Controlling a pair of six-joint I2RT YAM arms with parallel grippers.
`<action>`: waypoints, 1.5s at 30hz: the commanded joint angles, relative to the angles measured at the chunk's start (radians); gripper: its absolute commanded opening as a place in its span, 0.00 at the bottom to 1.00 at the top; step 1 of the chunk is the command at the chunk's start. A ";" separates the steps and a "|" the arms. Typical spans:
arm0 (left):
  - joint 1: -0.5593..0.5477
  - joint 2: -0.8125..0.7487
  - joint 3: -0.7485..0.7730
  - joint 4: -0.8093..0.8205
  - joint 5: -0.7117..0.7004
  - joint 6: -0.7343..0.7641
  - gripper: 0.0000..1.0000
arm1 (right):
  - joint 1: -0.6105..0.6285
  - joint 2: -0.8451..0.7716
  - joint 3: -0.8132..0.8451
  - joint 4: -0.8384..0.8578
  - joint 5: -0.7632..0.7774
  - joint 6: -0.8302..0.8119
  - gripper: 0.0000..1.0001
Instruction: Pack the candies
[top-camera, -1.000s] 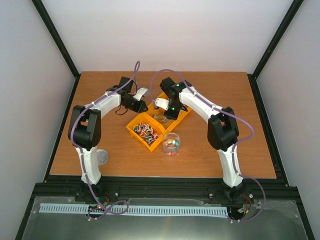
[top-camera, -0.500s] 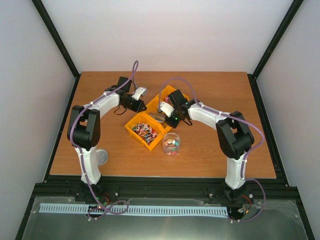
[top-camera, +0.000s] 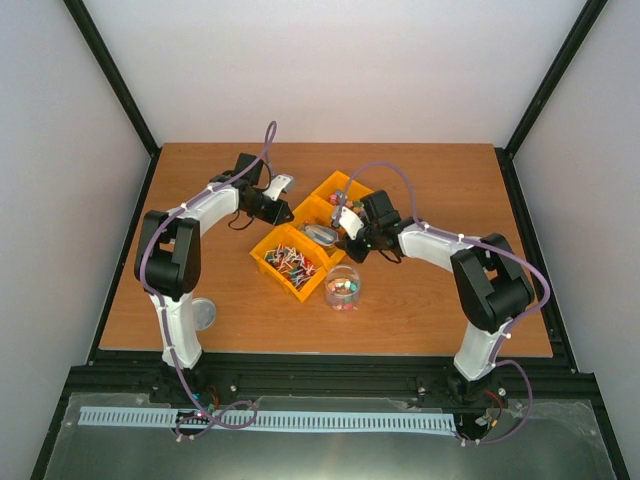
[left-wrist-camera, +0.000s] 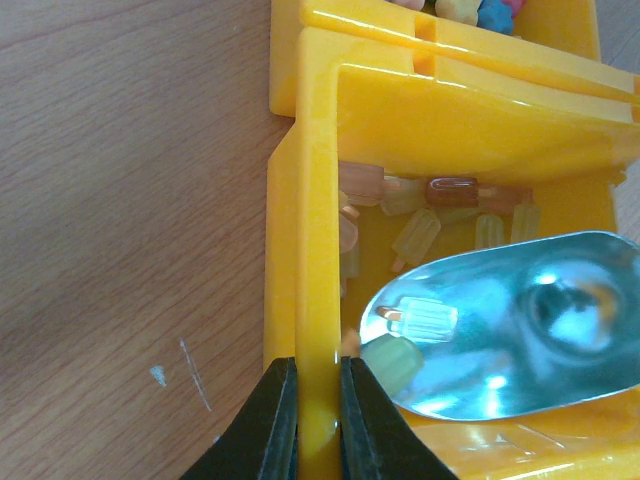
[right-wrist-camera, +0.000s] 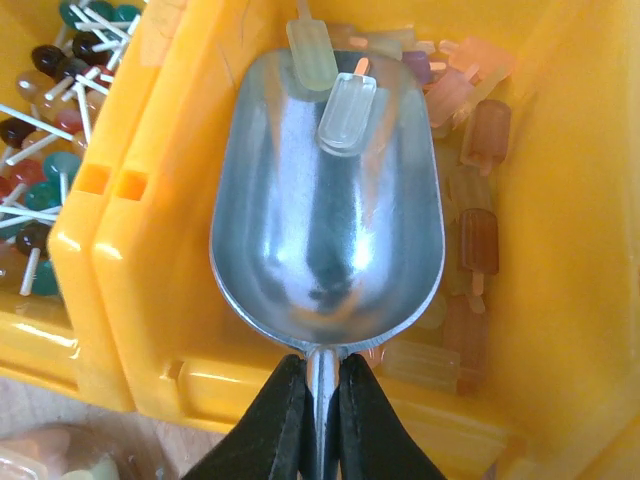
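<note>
My left end effector (left-wrist-camera: 318, 366) is clenched on the side wall of the middle yellow bin (left-wrist-camera: 318, 200), with 1 finger outside the wall and 1 inside. My right end effector (right-wrist-camera: 320, 362) is clamped on the thin handle of a metal scoop (right-wrist-camera: 325, 220). The scoop's bowl lies inside that same bin with its mouth pointing away from my wrist.

1 pale popsicle-shaped gummy (right-wrist-camera: 347, 112) lies in the bowl near its lip, and a 2nd one touches the lip itself. More of these gummies, in amber, pink and brown, are heaped along the bin's floor around the scoop.

Just beside this bin on the near side is a lollipop bin (right-wrist-camera: 70, 260), wall against wall, full of lollipops (right-wrist-camera: 40, 70) with white sticks. On the other side a far bin (left-wrist-camera: 520, 50) touches it.

The candies (top-camera: 344, 290) are small mixed-colour shaped pieces. Some sit in the bottom of a clear jar (top-camera: 330, 284), which stands upright on the worktop (top-camera: 450, 200) just in front of the bins and apart from both my end effectors. A few more show at the edge of the far bin in my left wrist view.

A small round grey disc (top-camera: 203, 313) lies flat on the worktop by my left arm's base, well apart from the jar.
</note>
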 joint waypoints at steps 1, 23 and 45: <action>0.001 0.020 0.005 -0.022 -0.010 0.019 0.01 | -0.008 -0.047 -0.038 0.097 -0.103 -0.002 0.03; 0.002 0.027 0.021 -0.046 -0.020 0.031 0.01 | -0.132 -0.195 -0.114 0.076 -0.194 -0.003 0.03; 0.022 0.127 0.207 -0.222 -0.114 0.200 0.02 | -0.244 -0.538 -0.064 -0.536 -0.337 -0.435 0.03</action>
